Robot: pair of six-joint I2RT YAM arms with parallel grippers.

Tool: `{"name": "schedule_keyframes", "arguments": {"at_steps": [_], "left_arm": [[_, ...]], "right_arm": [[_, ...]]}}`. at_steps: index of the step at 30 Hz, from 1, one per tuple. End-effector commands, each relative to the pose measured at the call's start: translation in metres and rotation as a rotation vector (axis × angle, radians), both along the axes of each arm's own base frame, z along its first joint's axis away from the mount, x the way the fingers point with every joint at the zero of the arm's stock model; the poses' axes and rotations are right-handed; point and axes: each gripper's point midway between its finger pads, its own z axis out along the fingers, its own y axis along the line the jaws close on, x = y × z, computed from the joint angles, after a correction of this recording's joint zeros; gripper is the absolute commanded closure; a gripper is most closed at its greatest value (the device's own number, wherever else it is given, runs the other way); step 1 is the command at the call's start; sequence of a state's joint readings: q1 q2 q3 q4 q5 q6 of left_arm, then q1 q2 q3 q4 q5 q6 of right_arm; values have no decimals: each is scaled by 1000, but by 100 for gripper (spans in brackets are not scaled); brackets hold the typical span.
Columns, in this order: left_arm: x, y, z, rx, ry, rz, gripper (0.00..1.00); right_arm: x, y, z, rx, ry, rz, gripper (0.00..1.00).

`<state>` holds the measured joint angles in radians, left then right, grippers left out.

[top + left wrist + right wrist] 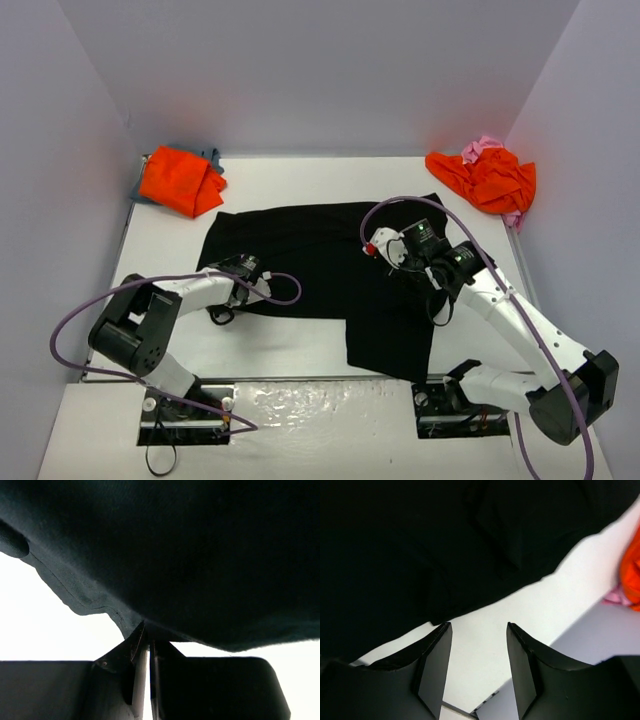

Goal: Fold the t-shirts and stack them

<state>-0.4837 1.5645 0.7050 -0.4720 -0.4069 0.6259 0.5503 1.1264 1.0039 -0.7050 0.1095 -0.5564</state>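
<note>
Soft black short-sleeved cloth t-shirt [310, 255]: spread out on the white surface [280, 340] for folding.
Your left end effector [148, 647]: pinching its near hem, probably to lift a fold.
Your right end effector [478, 630]: spread, holding nothing, poised over the shirt's right edge.

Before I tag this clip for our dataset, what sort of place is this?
Probably a lab robot cell, not a home: a white table boxed by blank pale walls, and two arms bolted at its near edge, over a black t-shirt.
</note>
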Motion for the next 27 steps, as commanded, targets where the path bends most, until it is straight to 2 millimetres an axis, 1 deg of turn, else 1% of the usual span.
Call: {"name": "schedule_keyframes", "arguments": {"at_steps": [1,2,3,6,8,11,14,15,16,17,19,22,25,27], "left_arm": [[0,-27,-5,-187,20,-10,100],[1,-29,0,-195,25,-8,100],[4,-32,6,-201,26,-5,100],[21,-42,24,-222,9,6,100],[34,-49,34,-224,-2,11,100],[47,-56,42,-229,-12,30,100],[54,-62,39,-235,4,49,100],[58,-65,42,-241,-3,53,100],[60,-67,42,-240,1,57,100],[63,-69,39,-233,14,61,100],[68,-72,38,-228,18,60,100],[74,-75,35,-220,26,64,100],[74,-74,32,-210,31,63,100],[74,-73,31,-205,29,60,100]], "right_arm": [[-28,22,-5,94,156,117,53],[-42,25,-13,76,227,156,49],[-52,26,-17,52,274,182,47],[-70,32,-23,11,361,250,46],[-83,37,-26,-6,423,300,43],[-107,46,-40,-59,517,389,39],[-125,51,-51,-116,574,454,39],[-126,52,-53,-125,579,457,40],[-123,58,-56,-121,555,467,40],[-119,69,-59,-112,514,486,40],[-114,72,-63,-120,482,468,40],[-99,95,-76,-106,402,422,41],[-95,99,-95,-206,401,409,41],[-86,98,-105,-271,366,394,42]]}}
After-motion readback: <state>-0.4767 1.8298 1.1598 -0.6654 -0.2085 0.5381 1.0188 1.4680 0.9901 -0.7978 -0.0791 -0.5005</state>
